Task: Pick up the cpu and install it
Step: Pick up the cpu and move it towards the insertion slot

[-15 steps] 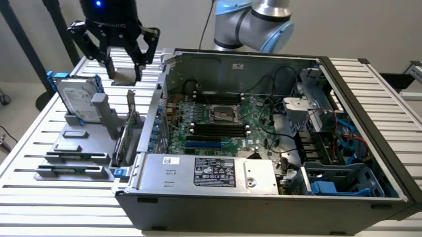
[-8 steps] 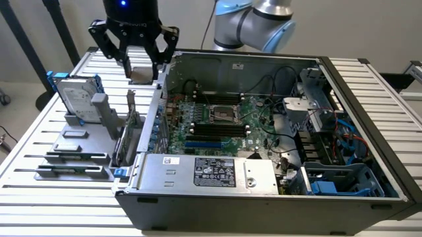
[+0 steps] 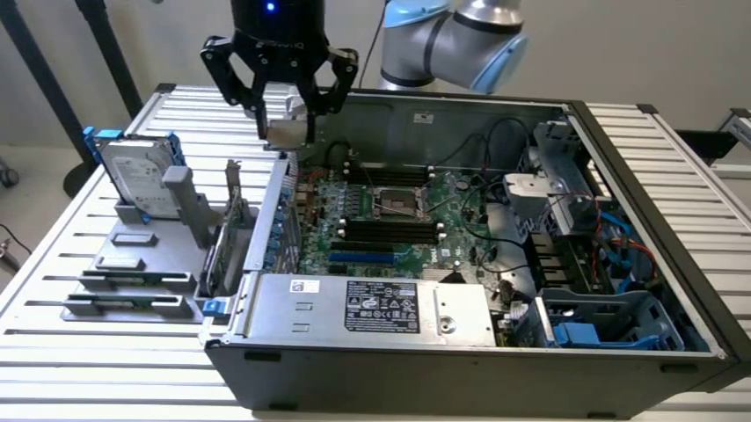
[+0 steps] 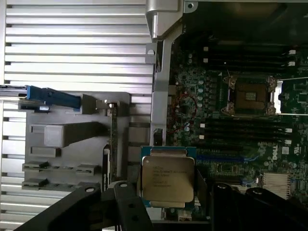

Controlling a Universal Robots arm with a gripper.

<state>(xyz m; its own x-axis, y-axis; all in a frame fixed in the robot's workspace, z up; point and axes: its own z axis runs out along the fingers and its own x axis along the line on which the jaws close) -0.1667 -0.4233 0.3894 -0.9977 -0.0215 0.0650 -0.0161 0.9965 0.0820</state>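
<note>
Aloft — end effector [image 3: 287, 132] clamps cpu [image 4: 167, 179] over case [image 3: 470, 374] edge.

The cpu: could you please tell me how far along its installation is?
Done: the cpu is picked up, clear of the table. In hand: the gripper holds it above the edge of the open case. Left: the motherboard socket stands empty, so it is not installed yet.
</note>
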